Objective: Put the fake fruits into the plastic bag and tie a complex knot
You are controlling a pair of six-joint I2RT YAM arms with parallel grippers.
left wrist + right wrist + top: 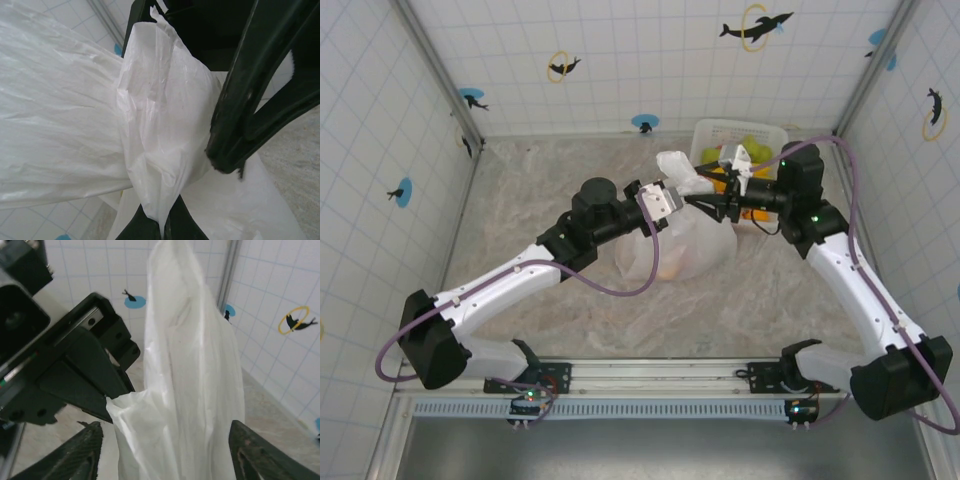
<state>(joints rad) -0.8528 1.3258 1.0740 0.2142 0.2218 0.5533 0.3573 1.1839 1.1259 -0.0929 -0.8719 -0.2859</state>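
Pinching the plastic bag (690,250) at its neck, the left gripper (670,198) sits just left of the right gripper (708,205), whose open jaws straddle it.

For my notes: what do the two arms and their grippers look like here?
The left arm and right arm have white link shells, black joints and black bases. A purple cable loops along each. Green lights glow on the right arm. The left gripper and right gripper have dark, matte fingers.
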